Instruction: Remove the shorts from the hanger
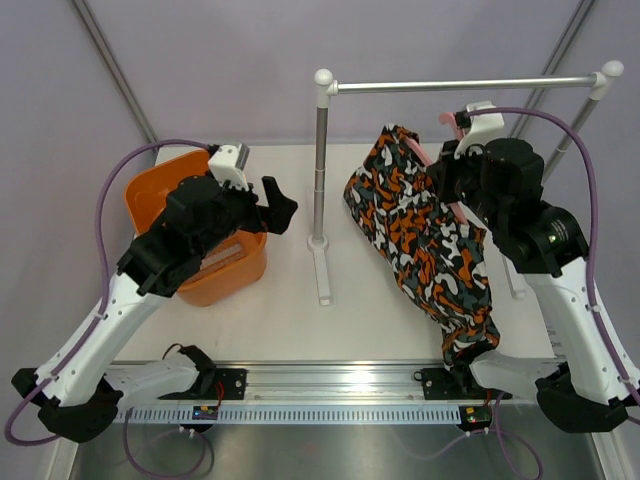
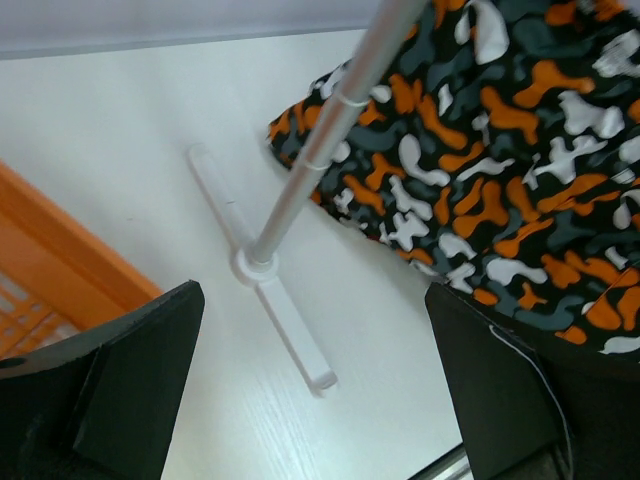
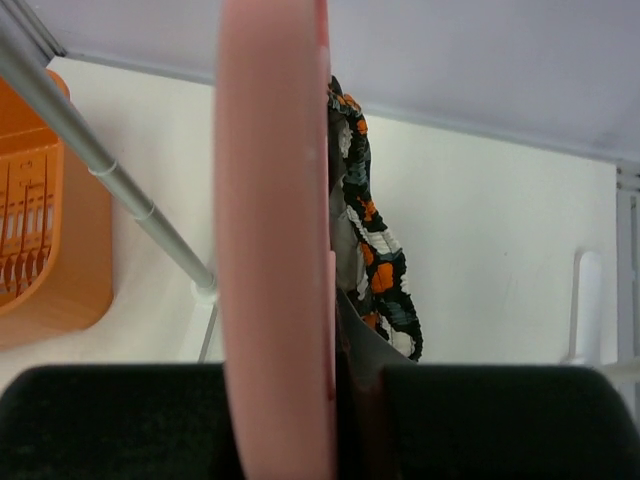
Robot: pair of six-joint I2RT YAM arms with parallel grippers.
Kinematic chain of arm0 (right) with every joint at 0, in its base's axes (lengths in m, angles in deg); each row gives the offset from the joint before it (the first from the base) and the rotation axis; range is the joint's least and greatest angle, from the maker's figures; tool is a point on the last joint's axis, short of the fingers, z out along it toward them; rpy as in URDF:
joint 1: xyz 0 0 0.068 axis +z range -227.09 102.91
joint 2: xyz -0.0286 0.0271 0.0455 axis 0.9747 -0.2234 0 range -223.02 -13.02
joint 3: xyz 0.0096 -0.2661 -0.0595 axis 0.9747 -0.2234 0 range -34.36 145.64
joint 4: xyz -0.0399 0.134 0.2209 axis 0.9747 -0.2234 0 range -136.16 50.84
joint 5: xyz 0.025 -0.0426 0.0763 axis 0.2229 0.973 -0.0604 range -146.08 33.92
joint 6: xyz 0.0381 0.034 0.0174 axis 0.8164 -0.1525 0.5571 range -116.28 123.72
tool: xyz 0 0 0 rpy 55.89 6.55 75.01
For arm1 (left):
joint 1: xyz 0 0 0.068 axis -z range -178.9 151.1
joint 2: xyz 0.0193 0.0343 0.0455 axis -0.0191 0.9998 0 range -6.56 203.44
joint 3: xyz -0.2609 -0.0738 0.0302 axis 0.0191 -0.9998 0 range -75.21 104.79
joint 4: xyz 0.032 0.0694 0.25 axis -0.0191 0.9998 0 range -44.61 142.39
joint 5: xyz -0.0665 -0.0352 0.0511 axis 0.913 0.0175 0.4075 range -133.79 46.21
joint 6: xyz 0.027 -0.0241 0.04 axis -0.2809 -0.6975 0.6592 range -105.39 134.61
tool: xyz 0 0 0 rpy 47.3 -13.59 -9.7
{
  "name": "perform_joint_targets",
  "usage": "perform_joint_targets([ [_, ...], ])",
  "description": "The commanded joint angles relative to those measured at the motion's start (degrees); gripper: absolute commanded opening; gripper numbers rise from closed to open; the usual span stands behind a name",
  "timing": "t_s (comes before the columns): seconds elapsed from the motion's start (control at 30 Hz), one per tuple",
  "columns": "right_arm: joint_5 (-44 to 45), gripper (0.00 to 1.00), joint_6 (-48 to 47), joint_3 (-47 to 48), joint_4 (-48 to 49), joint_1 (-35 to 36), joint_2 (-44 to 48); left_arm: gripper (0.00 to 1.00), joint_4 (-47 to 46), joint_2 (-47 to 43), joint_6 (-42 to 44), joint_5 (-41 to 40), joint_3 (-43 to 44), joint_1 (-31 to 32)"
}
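The camouflage shorts (image 1: 425, 235) hang on the pink hanger (image 1: 418, 150) and trail down to the table's near right. My right gripper (image 1: 447, 165) is shut on the hanger below the silver rail and holds it off the rail. In the right wrist view the hanger (image 3: 275, 250) fills the middle between the fingers of the right gripper (image 3: 320, 410), with the shorts (image 3: 375, 255) just behind it. My left gripper (image 1: 275, 205) is open and empty above the table, left of the stand's post. In the left wrist view the left gripper (image 2: 315, 400) is clear of the shorts (image 2: 500, 150).
The silver rail (image 1: 460, 84) sits on a stand whose left post (image 1: 320, 170) and white foot (image 1: 322, 270) are between the arms. The post (image 2: 310, 150) is also in the left wrist view. An orange basket (image 1: 150, 190) is under the left arm.
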Motion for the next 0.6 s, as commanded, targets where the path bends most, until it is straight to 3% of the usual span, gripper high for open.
perform_joint_targets([
  [0.0,-1.10,0.00,3.51,-4.07,-0.73,0.91,4.01,0.99,-5.33,4.96,-1.75,-4.23,5.77,7.03],
  [0.2,-1.71,0.00,4.31,-6.65,-3.10,1.35,6.82,0.99,-12.00,14.71,-3.06,-10.22,11.04,16.54],
  [0.57,-2.50,0.00,4.92,-6.29,-4.78,1.79,8.06,0.99,-26.59,30.10,-8.42,-13.21,16.59,21.22],
])
